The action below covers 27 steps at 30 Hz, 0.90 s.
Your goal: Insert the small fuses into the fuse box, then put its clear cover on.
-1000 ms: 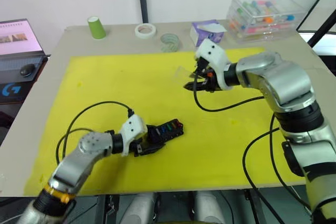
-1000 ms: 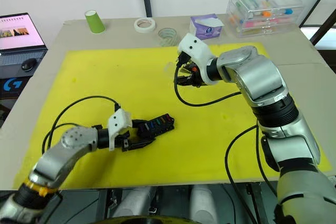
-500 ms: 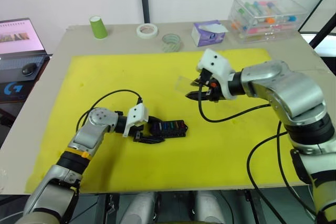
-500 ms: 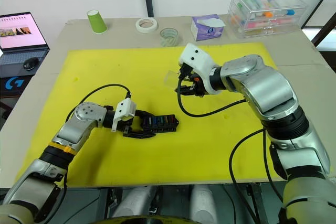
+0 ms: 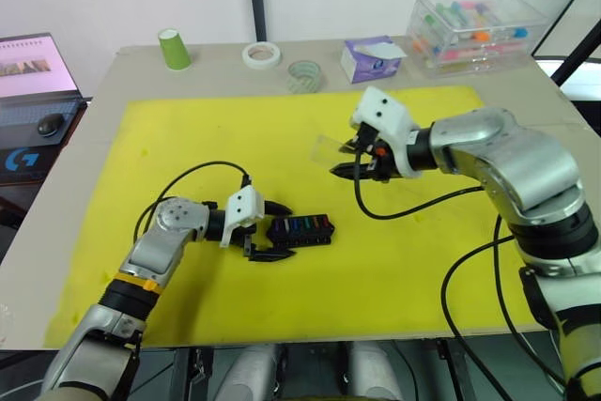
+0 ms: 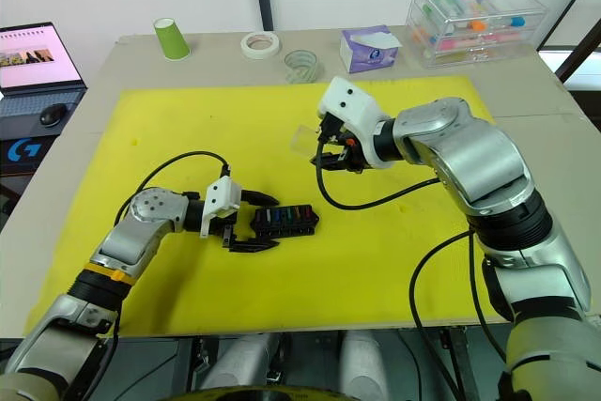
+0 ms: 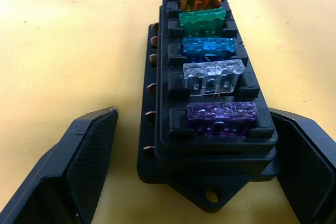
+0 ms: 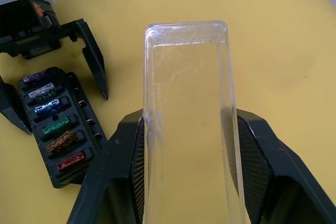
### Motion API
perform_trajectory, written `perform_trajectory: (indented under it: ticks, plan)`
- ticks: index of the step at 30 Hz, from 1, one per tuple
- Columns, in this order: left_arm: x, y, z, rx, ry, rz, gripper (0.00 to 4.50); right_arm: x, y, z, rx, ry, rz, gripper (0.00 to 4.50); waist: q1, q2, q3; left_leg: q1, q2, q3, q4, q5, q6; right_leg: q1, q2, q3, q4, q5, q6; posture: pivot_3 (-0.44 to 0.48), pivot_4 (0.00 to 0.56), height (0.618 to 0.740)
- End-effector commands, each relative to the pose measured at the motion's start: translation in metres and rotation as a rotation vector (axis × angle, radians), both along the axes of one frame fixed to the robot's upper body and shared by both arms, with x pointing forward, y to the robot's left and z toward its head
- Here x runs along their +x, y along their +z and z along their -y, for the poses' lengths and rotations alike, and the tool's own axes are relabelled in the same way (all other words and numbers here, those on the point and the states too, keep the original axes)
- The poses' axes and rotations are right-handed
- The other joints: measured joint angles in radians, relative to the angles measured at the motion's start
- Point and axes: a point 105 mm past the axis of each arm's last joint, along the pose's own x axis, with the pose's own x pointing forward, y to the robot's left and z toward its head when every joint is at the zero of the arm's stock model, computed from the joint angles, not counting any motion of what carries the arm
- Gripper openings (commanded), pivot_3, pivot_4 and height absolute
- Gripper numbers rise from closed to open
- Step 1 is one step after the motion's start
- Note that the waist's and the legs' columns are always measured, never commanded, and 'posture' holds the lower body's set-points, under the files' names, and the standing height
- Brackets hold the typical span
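Left fingers [image 7: 89,166] now released, fuse box [image 7: 207,108] holding six fuses [image 7: 210,74]

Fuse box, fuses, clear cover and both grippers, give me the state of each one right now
fuse box: flat on the yellow mat, uncovered
small fuses: six seated in one row of slots
clear cover: off the box, held above the mat
left gripper: open, fingers either side of the box end
right gripper: shut on the clear cover
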Motion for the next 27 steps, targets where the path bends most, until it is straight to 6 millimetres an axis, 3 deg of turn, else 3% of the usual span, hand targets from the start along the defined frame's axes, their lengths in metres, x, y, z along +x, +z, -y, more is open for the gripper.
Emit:
perform_trajectory:
  ticks: [1,2,5,9,13,20,27]
  plan:
    - [0.003,-0.010,-0.009,0.029,0.075,-0.021,4.44,0.000,0.011,-0.003,0.010,0.024,0.047,1.88,0.000,0.000,0.000,0.000,0.000,0.000,0.000,0.000,0.000,0.000,0.000,0.000,0.000,0.000,0.000,0.000,0.150,0.740]
    - [0.003,-0.010,-0.009,0.027,0.079,-0.023,4.44,0.000,0.011,-0.003,0.008,0.028,0.046,1.88,0.000,0.000,0.000,0.000,0.000,0.000,0.000,0.000,0.000,0.000,0.000,0.000,0.000,0.000,0.000,0.000,0.150,0.740]
    - [0.001,-0.009,-0.011,0.014,0.081,-0.037,3.88,-0.009,0.008,-0.006,-0.012,0.102,0.016,1.88,-0.001,0.000,0.000,0.000,0.000,0.000,0.000,0.000,0.000,0.000,0.000,0.000,0.000,0.000,0.000,0.000,0.150,0.740]
    - [-0.001,-0.006,-0.009,0.015,0.056,-0.031,2.80,-0.024,0.002,-0.010,-0.063,0.223,-0.029,1.88,-0.002,0.000,0.000,0.000,0.000,0.000,0.000,0.000,0.000,0.000,0.000,0.000,0.000,0.000,0.000,0.000,0.150,0.740]
    - [0.000,-0.005,-0.008,0.026,0.039,-0.023,2.80,-0.038,-0.010,-0.022,-0.079,0.309,-0.126,1.88,-0.002,0.000,0.000,0.000,0.001,0.000,-0.001,0.000,0.000,0.000,0.000,0.000,0.000,0.000,0.000,0.000,0.150,0.740]
    - [0.004,0.000,-0.003,0.022,0.012,-0.007,2.80,-0.045,-0.031,-0.040,-0.123,0.377,-0.165,1.88,0.000,0.000,0.000,0.000,0.000,0.000,-0.001,0.000,0.000,0.000,0.000,0.000,0.000,0.000,0.000,0.000,0.150,0.740]
    - [0.007,0.003,0.002,0.024,-0.008,-0.004,2.80,-0.039,-0.037,-0.055,-0.141,0.376,-0.141,1.88,0.003,0.000,0.000,0.000,0.000,0.000,0.000,0.000,0.000,0.000,0.000,0.000,0.000,0.000,0.000,0.000,0.150,0.740]
